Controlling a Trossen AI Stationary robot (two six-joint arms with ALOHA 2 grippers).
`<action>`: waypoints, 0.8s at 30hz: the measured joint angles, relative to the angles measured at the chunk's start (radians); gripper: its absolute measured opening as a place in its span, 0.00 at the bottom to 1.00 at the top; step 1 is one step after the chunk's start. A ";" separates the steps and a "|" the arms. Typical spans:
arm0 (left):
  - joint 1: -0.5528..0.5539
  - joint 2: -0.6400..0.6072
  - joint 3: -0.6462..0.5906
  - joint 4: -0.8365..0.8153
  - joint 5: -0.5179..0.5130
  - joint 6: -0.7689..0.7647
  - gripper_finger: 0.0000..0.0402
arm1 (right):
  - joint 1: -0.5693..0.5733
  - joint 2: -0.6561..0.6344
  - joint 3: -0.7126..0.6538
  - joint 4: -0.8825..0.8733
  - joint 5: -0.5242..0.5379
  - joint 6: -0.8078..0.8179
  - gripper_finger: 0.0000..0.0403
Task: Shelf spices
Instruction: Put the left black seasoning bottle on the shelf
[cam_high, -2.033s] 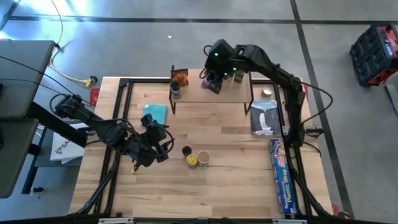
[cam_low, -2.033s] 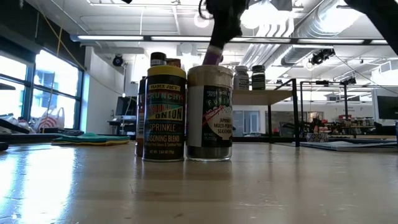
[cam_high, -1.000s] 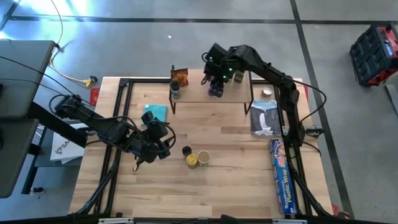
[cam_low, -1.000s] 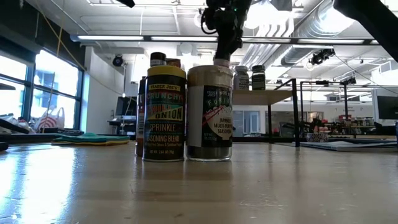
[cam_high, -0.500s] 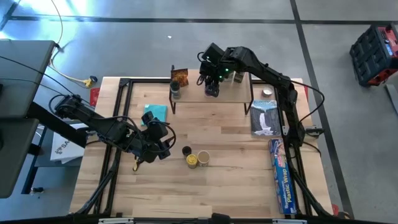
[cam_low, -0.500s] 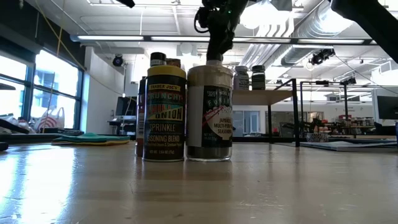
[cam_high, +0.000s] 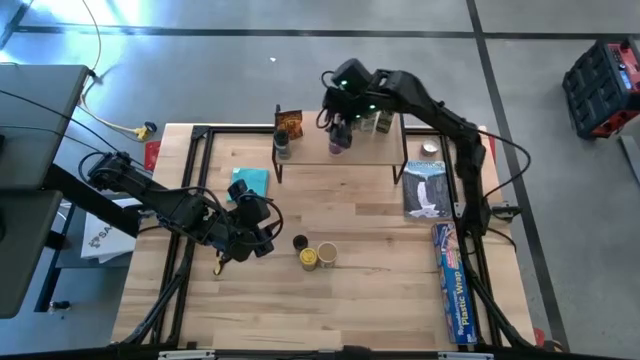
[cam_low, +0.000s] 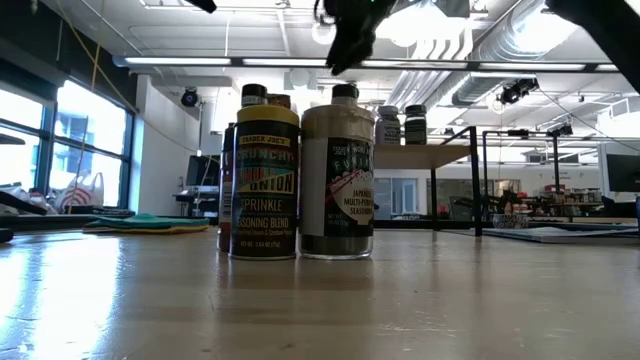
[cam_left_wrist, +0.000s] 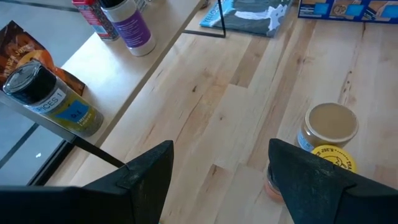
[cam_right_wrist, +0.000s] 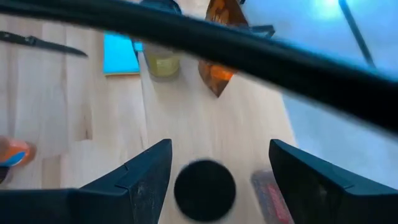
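The shelf (cam_high: 340, 152) stands at the table's far middle. On its board a purple-label jar (cam_high: 338, 143) with a dark top (cam_right_wrist: 204, 190) stands upright. My right gripper (cam_high: 335, 112) hovers open just above it, clear of it. More spices stand behind on the board (cam_high: 376, 122). A dark-topped jar (cam_left_wrist: 53, 99) and an orange-brown packet (cam_high: 290, 124) are at the shelf's left end. Three spice jars (cam_high: 314, 253) stand on the table's near middle, among them a yellow-topped one (cam_low: 263, 185). My left gripper (cam_high: 262, 226) waits open to their left.
A teal cloth (cam_high: 250, 183) lies left of centre. A grey packet (cam_high: 427, 190), a small tin (cam_high: 430, 150) and the long blue plastic wrap box (cam_high: 452, 290) lie along the table's right side. Bare wood shows between the shelf and the three jars.
My right gripper has let go of the purple-label jar, risen off it and drawn slightly toward the far edge, tipping as it went. The jar stays upright on the shelf board.
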 joint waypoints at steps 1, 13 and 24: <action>0.000 0.000 0.000 0.000 0.000 0.000 0.65 | 0.000 -0.016 0.001 -0.013 0.003 0.001 0.65; -0.073 0.000 0.000 -0.015 -0.039 -0.039 0.65 | 0.029 -0.128 -0.209 0.040 0.001 -0.057 0.34; -0.108 0.000 0.000 -0.090 -0.085 -0.130 0.65 | 0.019 -0.145 -0.348 0.141 -0.072 -0.030 0.02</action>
